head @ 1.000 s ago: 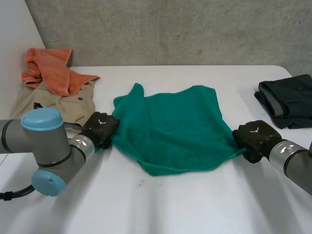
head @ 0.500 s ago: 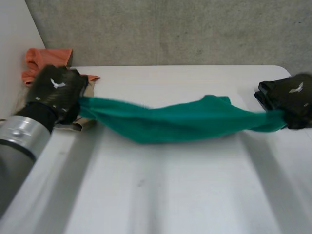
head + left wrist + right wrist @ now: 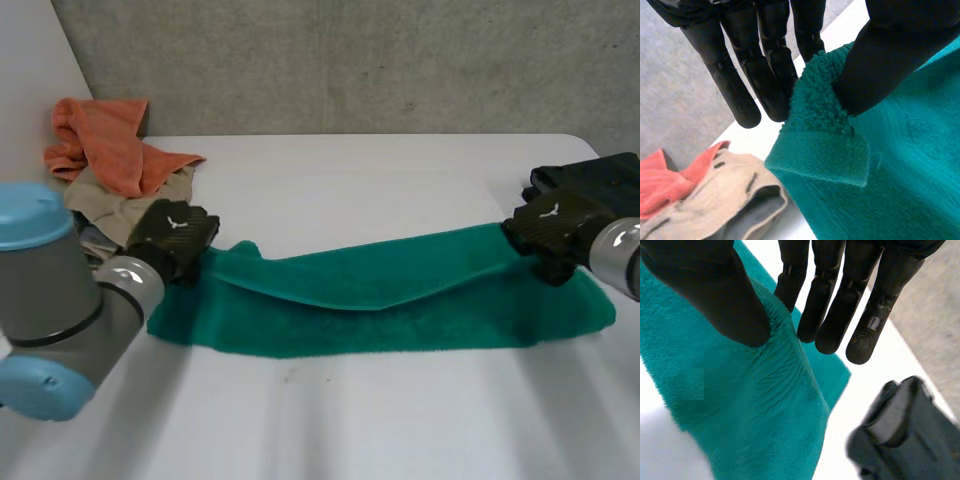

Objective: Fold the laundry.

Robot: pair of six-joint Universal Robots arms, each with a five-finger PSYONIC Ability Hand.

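Note:
A green towel [image 3: 380, 305] lies stretched wide across the white table [image 3: 350, 420], with its far edge sagging in a fold over the near part. My left hand [image 3: 172, 238] pinches the towel's left corner [image 3: 815, 107] between thumb and straight fingers [image 3: 772, 80]. My right hand [image 3: 548, 228] pinches the right corner [image 3: 775, 315] the same way, thumb against fingers [image 3: 832, 305]. Both corners are held some way above the table.
An orange cloth [image 3: 105, 140] lies on a beige garment [image 3: 115, 205] at the back left, close to my left hand; the beige garment [image 3: 715, 200] shows under it. A dark folded garment [image 3: 600, 190] sits at the back right, also seen as the dark garment [image 3: 900, 440].
Both hands lifted the towel by its corners, swung it up and apart, and are now laying it down as a long strip across the table.

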